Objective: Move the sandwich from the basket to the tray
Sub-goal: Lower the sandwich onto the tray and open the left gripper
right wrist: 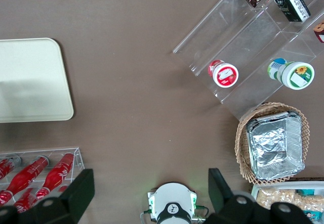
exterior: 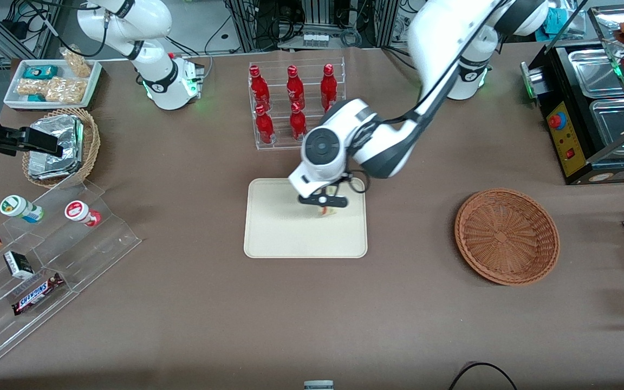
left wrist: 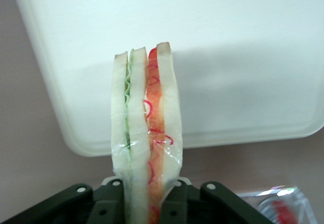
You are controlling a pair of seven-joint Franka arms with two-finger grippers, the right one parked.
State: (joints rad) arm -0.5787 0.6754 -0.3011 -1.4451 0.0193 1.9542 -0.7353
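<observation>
**Sandwich being held over the tray**

The claw (exterior: pixel 323 202) is being kept closed on the sandwich (left wrist: pixel 146 133), which is pinched across its bread faces, with the cut edge of red and green filling pointing away from the wrist. The wedge is wrapped in clear film, so it is judged light, soft and slightly slippery; it is best gripped on the flat bread sides, gently, lest the layers be squashed or slid apart. It is being carried above the cream tray (exterior: pixel 268 238), at the part nearer the rack of red bottles (exterior: pixel 290 103). The reddish-brown wicker basket (exterior: pixel 507 235) is lying well apart on the tabletop (exterior: pixel 182 303), toward the working arm's end.
</observation>
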